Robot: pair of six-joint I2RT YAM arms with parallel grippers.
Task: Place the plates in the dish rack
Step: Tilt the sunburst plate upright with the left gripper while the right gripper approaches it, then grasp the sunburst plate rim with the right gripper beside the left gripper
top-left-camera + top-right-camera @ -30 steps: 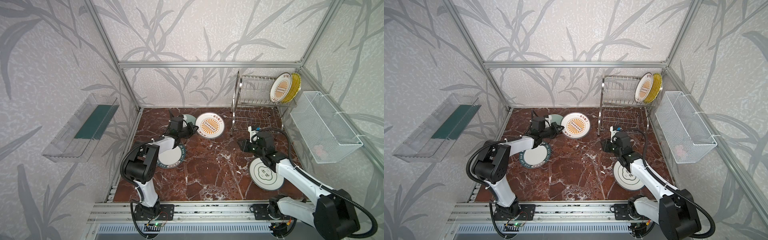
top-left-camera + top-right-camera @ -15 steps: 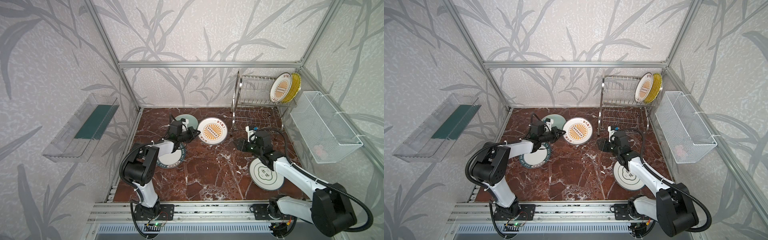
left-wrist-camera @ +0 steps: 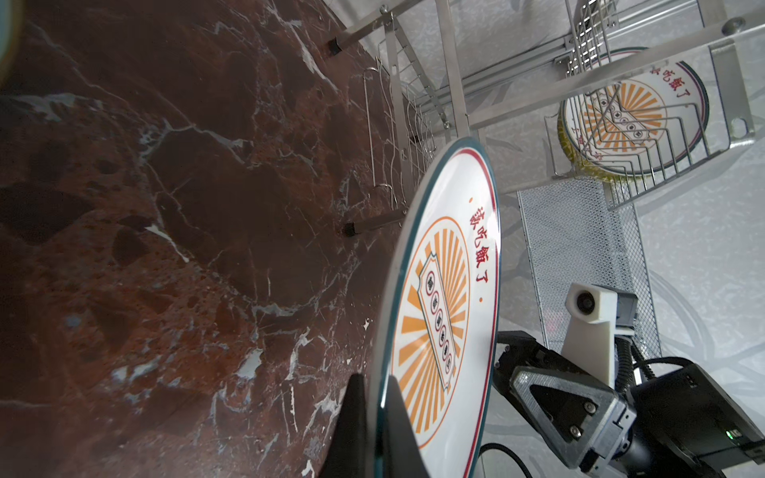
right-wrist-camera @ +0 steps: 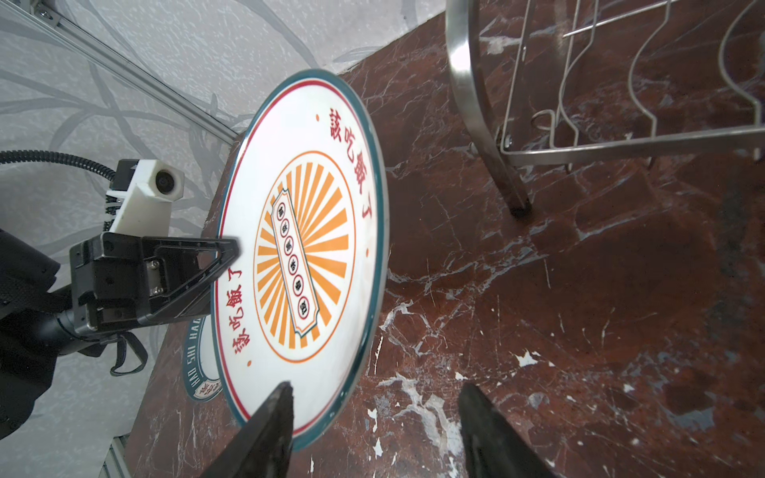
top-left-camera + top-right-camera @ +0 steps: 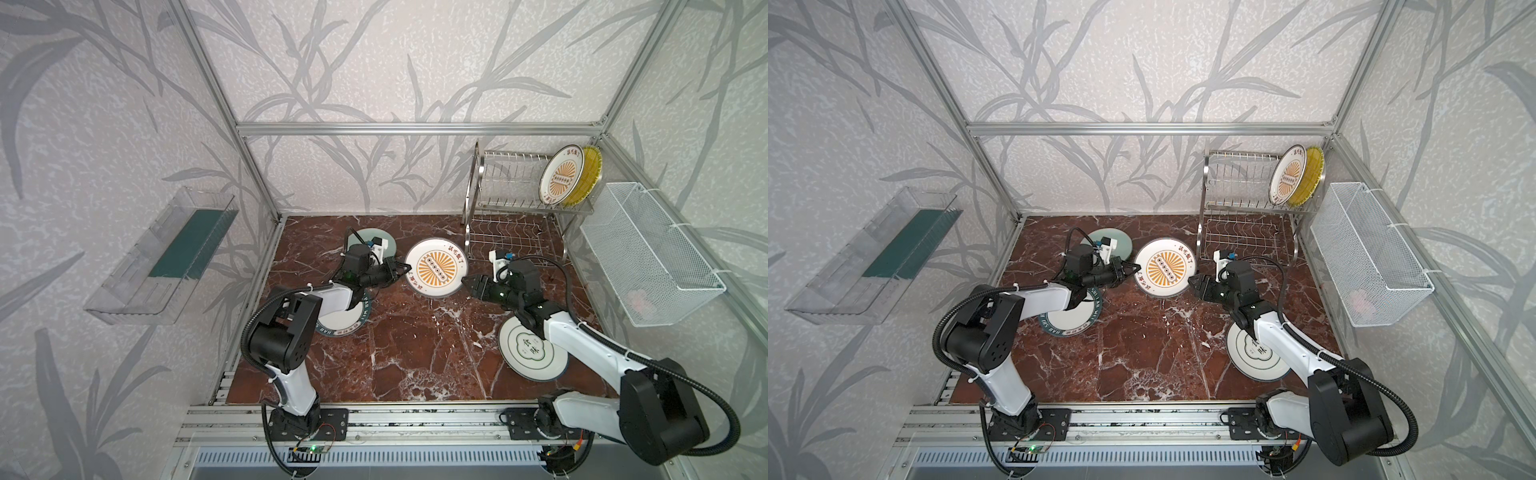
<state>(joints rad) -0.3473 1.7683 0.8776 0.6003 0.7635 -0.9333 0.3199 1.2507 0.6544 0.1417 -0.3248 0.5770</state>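
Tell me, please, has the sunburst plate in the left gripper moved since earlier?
Yes: the sunburst plate has shifted right and nearer the front, closing on the dish rack's corner leg.

Mid-table plate (image 5: 436, 268) tilting up, dish rack (image 5: 515, 205) standing behind it rightward, two plates (image 5: 561, 178) leaning in upper tier's right end.

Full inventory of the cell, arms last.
White orange-sunburst round plates: two; racked sunburst plate upright, upper tier; lifted sunburst plate mid-table.
Yellow ribbed round plate: one, upper tier, behind it.
Pale green round plate: one, far left.
Teal-rimmed lettered white plate: one, under left arm.
White plate with green cloud emblem: one, near right.
Shiny steel wire dish rack: one, far right.
White mesh basket: one, right wall.
Clear plastic tray: one, left wall.
Left gripper: black, jaws shut on lifted sunburst plate.
Right gripper: black, jaws open at its opposite rim.
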